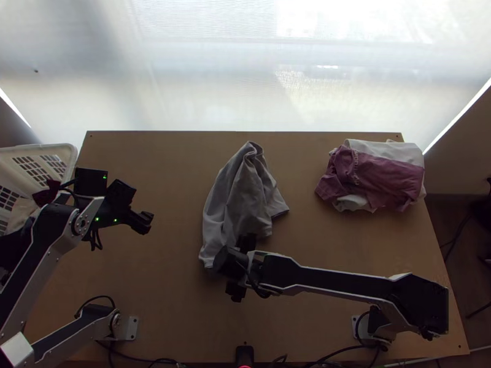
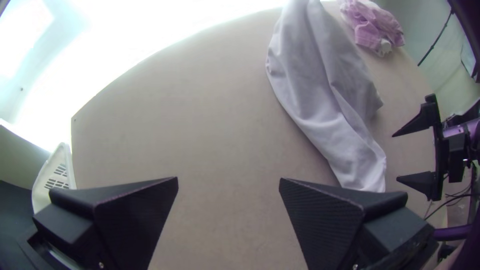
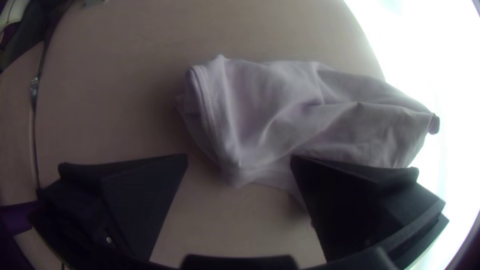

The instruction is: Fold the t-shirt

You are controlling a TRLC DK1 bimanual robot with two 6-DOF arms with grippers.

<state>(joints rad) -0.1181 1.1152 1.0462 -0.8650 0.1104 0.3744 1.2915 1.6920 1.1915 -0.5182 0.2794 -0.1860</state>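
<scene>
The table (image 1: pixel 166 184) runs wide, and the shirt (image 1: pixel 242 193) lies on it near the middle, its long axis going from the far edge towards the near one. The right arm (image 1: pixel 344 282) crosses in from its base and meets that line close to the shirt's near end; the left gripper (image 2: pixel 228 180) is well apart, off the shirt's left side. So the right gripper (image 3: pixel 239 157) is clearly the nearer, with most of the cloth stretching away from it towards the far edge

The shirt is bunched lengthwise rather than spread, drawn to a narrow tip (image 1: pixel 251 148) at the far end and broader at the near one. The pile (image 1: pixel 380 178) sits apart, to its right

Both grippers have their fingers parted and grip nothing. In the right wrist view one finger overlaps the cloth; whether it touches, I cannot tell. The hem (image 3: pixel 209 112) lies beyond the gap between those fingers

I judge the shirt needs opening out before any fold. The near end suits the right gripper; the left would have to come across to the other side, and closing on several layers at once could keep the bunch
</scene>
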